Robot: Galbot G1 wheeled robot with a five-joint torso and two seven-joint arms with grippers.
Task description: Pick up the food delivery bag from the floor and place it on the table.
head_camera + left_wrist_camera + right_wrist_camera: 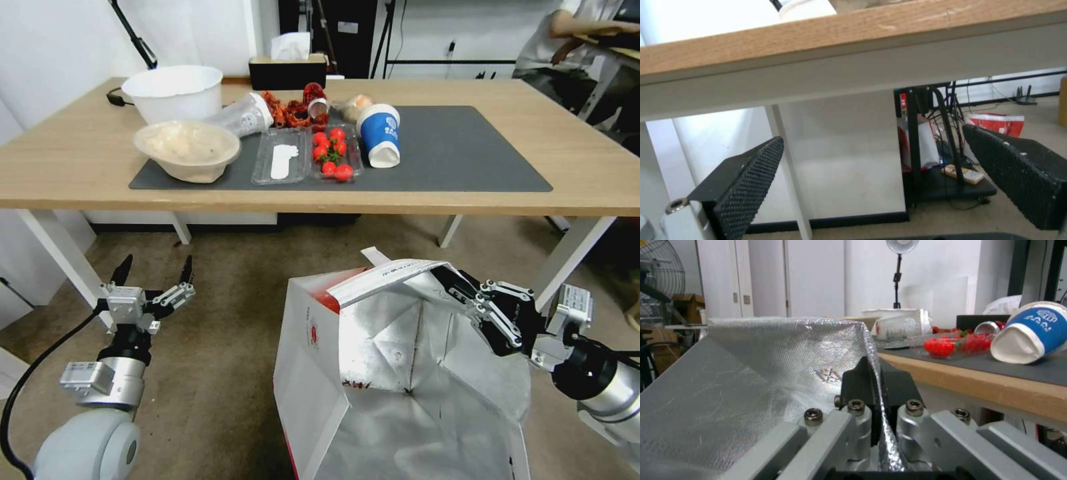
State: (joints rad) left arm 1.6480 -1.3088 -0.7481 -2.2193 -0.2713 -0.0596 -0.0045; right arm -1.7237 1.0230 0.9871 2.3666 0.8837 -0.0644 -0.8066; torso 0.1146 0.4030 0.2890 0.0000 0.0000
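Food delivery bag (400,373) pinched at its rim by the right gripper (453,283), in front of the surface (80,167).

Its mouth gapes toward the head camera, foil lining showing, below the surface's front edge; whether its base touches the floor (220,347) is hidden. The right gripper's fingers are closed on the foil-lined upper edge, a thin-wall pinch that seems meant to carry the bag by its rim. The left gripper (155,272) hangs low beside the surface's leg with fingers spread wide and empty. Food containers crowd the mat's (467,153) left half, so its bare right side looks the likelier landing spot.
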